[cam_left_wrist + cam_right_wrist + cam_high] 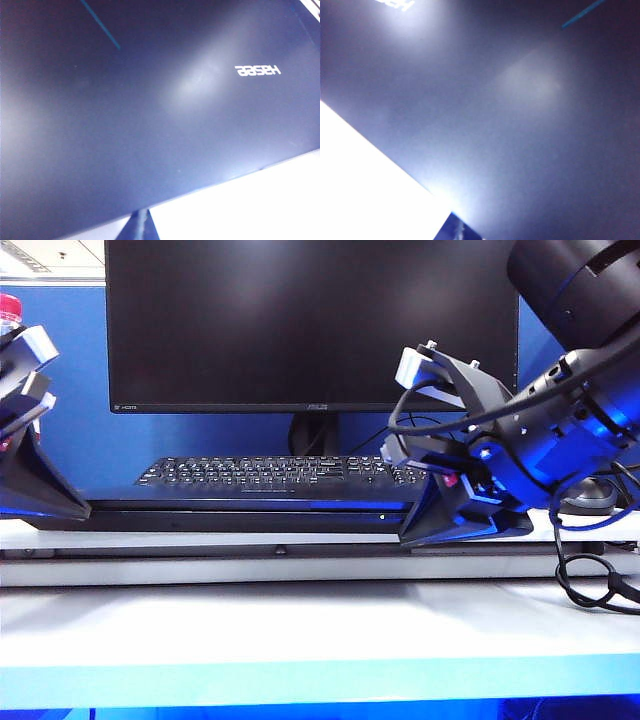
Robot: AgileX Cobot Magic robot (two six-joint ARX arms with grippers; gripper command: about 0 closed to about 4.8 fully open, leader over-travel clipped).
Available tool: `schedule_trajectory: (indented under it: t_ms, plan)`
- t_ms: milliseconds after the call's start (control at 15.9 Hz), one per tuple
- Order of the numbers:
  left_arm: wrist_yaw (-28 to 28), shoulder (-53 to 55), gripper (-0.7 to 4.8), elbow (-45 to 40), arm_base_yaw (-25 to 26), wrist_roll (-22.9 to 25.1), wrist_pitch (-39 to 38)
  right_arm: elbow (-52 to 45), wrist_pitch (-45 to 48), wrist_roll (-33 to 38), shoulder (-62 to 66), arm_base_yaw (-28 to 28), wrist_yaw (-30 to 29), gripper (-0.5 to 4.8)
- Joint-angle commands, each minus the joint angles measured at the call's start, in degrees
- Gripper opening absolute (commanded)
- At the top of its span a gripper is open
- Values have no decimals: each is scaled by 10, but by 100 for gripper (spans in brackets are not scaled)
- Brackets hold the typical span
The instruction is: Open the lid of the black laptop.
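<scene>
Lid (150,130) still flat on the laptop (250,512), closed, or at most barely cracked; hard to tell from the exterior view. Laptop low and wide across the white surface (300,625), in front of the keyboard (280,472) and the monitor (310,320). Opening not yet visibly begun; the whole lift left to do, as far as can be judged.

Left gripper (45,502) down at the laptop's left front corner, right gripper (440,530) at its right front edge, both apparently touching or just beside the lid's edge. Only a dark fingertip visible in each wrist view (left (141,226); right (454,231)), at the lid's border; both grippers closed, holding nothing.

Readable: white "Hasee" logo (257,70) on the lid, upside down in the left wrist view, its edge clipped in the right wrist view. "ASUS" (317,407) on the monitor's lower bezel, plus a small mark at its left corner, too small to read. White key lettering, illegible.
</scene>
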Motion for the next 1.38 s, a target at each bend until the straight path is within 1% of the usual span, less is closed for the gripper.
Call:
schedule_trajectory:
  t_ms: [63, 189, 567, 881, 1385]
  plan:
    - [-11, -1, -3, 0, 1, 4, 2, 2, 27, -1, -2, 0, 2, -1]
    - [-10, -1, -3, 0, 1, 4, 1, 2, 34, -1, -2, 0, 23, -1]
    - [-11, -1, -3, 0, 1, 12, 0, 2, 53, -1, -14, 0, 27, -1]
    - [-13, -1, -3, 0, 1, 15, -1, 2, 53, -4, -31, -3, 53, -1]
    - [-13, -1, -3, 0, 1, 14, 0, 2, 42, -6, -68, -3, 53, -1]
